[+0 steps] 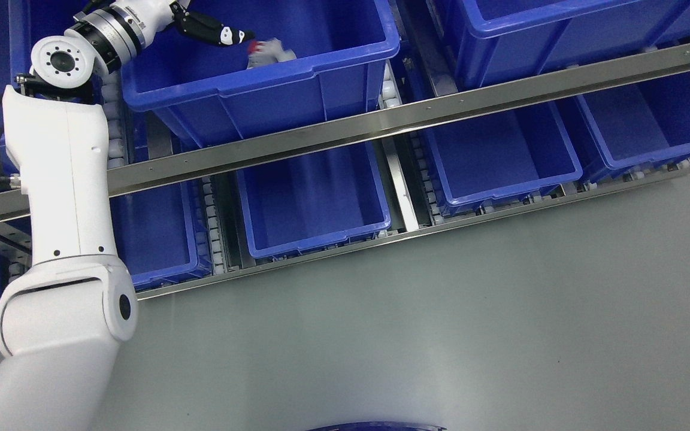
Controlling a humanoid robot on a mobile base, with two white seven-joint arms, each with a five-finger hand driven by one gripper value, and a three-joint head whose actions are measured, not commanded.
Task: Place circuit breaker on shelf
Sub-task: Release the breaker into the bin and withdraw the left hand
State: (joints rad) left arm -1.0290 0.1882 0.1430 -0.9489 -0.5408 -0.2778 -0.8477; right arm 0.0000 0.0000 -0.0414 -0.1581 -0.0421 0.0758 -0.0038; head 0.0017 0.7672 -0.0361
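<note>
Left hand (pixel 213 31) over upper bin (pixel 321 72), fingers extended, empty; circuit breaker (pixel 268 52) just beyond fingertips, blurred

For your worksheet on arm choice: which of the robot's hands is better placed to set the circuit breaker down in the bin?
Left. The left hand reaches over the upper blue bin, right beside the circuit breaker; no right arm shows.

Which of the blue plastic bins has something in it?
The upper-shelf blue plastic bin that the left hand reaches into: a grey circuit breaker with a red part shows inside. Visible parts of other bins look bare.
</note>
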